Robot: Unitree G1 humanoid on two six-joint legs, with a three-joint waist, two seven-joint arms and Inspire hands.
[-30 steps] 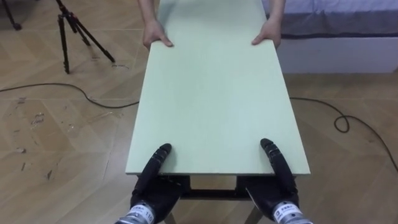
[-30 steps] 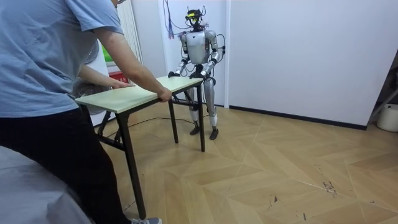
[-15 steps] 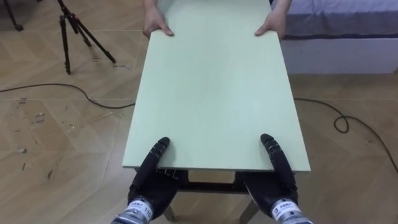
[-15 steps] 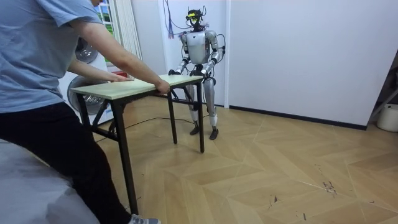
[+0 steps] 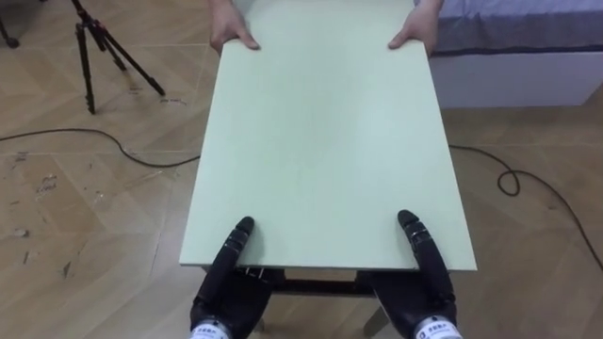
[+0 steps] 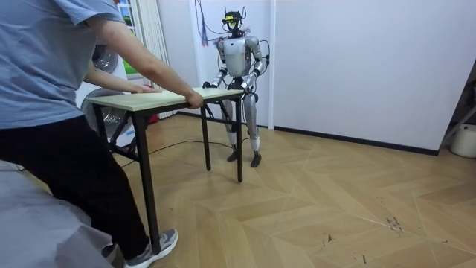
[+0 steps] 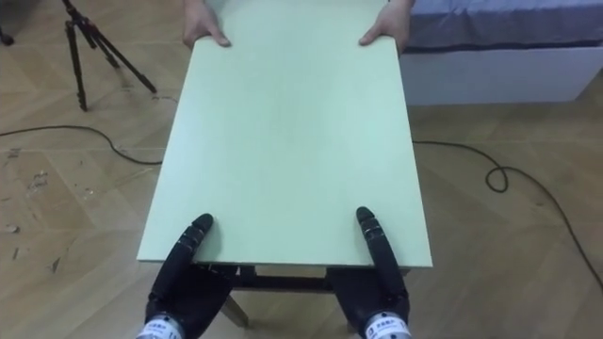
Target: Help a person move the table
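Observation:
A pale green table (image 5: pixel 320 141) runs lengthwise away from me. My left hand (image 5: pixel 234 250) grips its near edge at the left, thumb lying on top and the rest of the hand beneath. My right hand (image 5: pixel 420 247) holds the near edge at the right in the same way. Partway along, a person's two hands (image 5: pixel 231 38) (image 5: pixel 415 36) clasp the long sides. In the room view the person in a blue shirt (image 6: pixel 52 67) holds the table (image 6: pixel 149 99) at the room view's left, and I stand at its other end by the white wall.
A black tripod (image 5: pixel 94 56) stands on the wood floor to my far left, with a dark cable (image 5: pixel 94 141) running past it. A bed with a white base (image 5: pixel 518 66) lies at the far right, with another cable (image 5: pixel 528 184) looping near it. A white bin (image 6: pixel 465 140) stands by the wall.
The person has stepped back and the tabletop has levelled and drifted toward the room view's left. My hands keep their hold on the near edge as the eye view shifts.

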